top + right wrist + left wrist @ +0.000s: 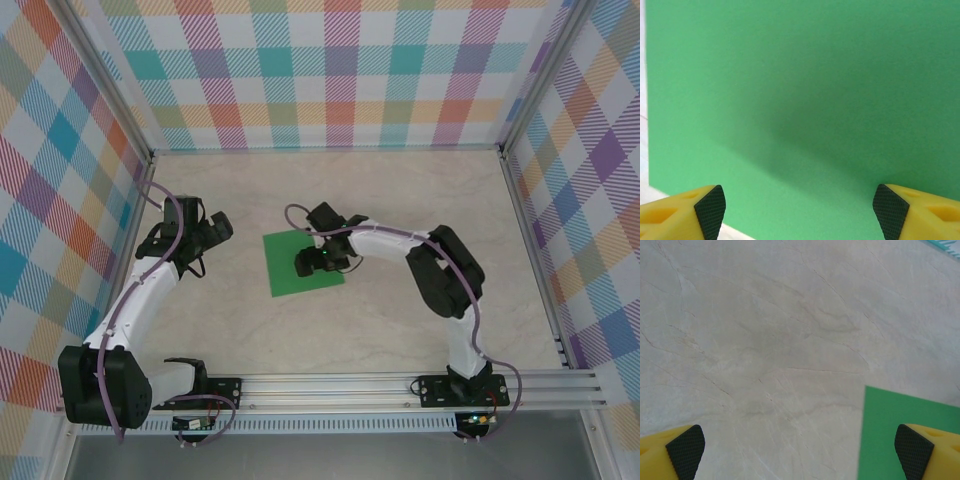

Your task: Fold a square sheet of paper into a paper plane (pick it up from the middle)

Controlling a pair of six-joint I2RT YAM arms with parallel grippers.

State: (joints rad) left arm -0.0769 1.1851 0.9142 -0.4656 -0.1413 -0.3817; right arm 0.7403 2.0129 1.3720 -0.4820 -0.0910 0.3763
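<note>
The square sheet of paper lies flat and unfolded on the bench, just left of centre in the top view, turned slightly askew. No crease shows on it.

The right tool is over the middle of the sheet, pointing down. In the right wrist view its fingers stand wide apart at the bottom corners of the frame, released and grasping nothing, with green paper across the frame between them. Whether the pads touch the sheet I cannot tell.

The left tool sits to the left of the sheet, apart from it. It too is released, and the left wrist view shows its pads spread over bare bench, with one corner of the sheet at the lower right.

The paper looks very light, thin and limp, smooth on a smooth surface, so it will likely slide rather than lift if pushed sideways. A hold in the middle probably means pressing down and pinching inward to raise a small ridge. Too hard a squeeze could leave an unwanted crease.
</note>
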